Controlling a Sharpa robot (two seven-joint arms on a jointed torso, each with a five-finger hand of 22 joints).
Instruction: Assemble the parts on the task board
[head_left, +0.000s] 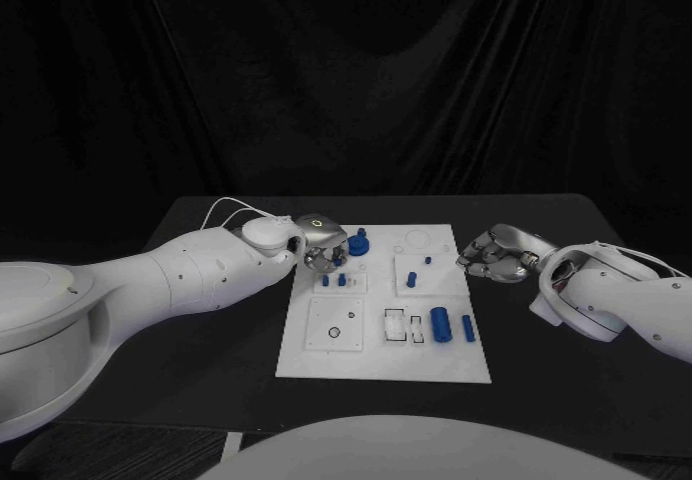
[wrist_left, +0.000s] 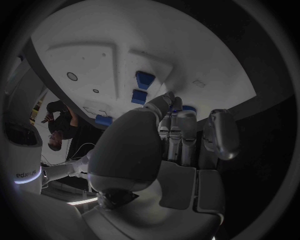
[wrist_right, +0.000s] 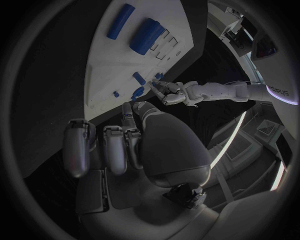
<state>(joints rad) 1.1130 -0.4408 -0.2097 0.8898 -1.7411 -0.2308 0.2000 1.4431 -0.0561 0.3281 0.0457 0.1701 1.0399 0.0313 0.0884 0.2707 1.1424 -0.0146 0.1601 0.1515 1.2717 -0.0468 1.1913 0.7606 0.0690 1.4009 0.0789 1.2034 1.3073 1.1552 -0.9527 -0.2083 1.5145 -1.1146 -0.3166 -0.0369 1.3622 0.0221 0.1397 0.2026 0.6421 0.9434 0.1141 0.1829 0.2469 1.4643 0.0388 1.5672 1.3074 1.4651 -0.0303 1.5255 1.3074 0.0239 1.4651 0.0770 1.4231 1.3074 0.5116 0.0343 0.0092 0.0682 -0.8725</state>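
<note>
The white task board (head_left: 378, 352) lies in the middle of the table. A blue knob (head_left: 361, 240) stands near its far left corner, and my left hand (head_left: 320, 246) sits right beside it, fingertips (wrist_left: 170, 102) reaching a blue piece (wrist_left: 188, 108) that sits between them and the thumb. Two small blue pegs (head_left: 333, 281) stand just below that hand. A blue peg (head_left: 413, 279) stands mid-board. A thick blue cylinder (head_left: 440, 324) and a slimmer one (head_left: 467, 326) lie at the board's right. My right hand (head_left: 498, 252) hovers at the right edge, fingers curled in, holding nothing.
The board (wrist_right: 103, 65) carries outlined slots (head_left: 402, 325) and a round hole (head_left: 335, 333) on its near half. Black table (head_left: 216, 320) surrounds the board on all sides. A white cable (head_left: 231, 205) loops over my left wrist.
</note>
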